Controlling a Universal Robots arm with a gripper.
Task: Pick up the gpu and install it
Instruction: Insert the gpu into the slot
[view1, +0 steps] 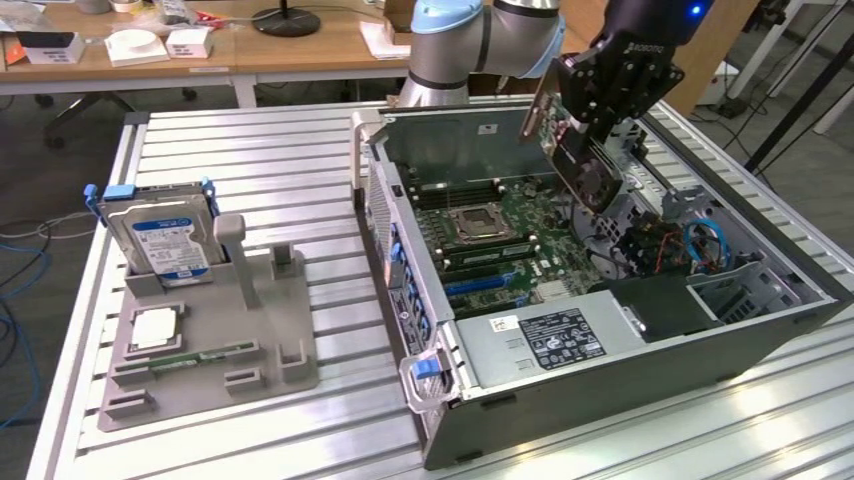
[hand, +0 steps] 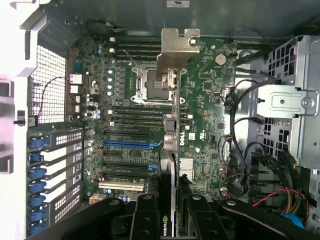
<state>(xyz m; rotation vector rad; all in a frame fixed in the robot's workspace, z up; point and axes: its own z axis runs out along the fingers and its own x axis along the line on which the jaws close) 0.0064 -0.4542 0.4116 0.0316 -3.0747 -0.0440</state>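
Note:
The gpu, a thin dark card with a pale metal end bracket, hangs tilted above the open computer case. My gripper is shut on its upper edge. In the wrist view the gpu runs edge-on over the motherboard, and its bracket lies over the CPU socket area. My gripper clamps the card, with one dark finger on each side. The card is well above the board and sits in no slot.
Expansion slots, one of them blue, lie beside the card, near the rear slot covers. Cables and a drive cage crowd one side of the case. A grey fixture on the table holds a hard drive and a memory stick.

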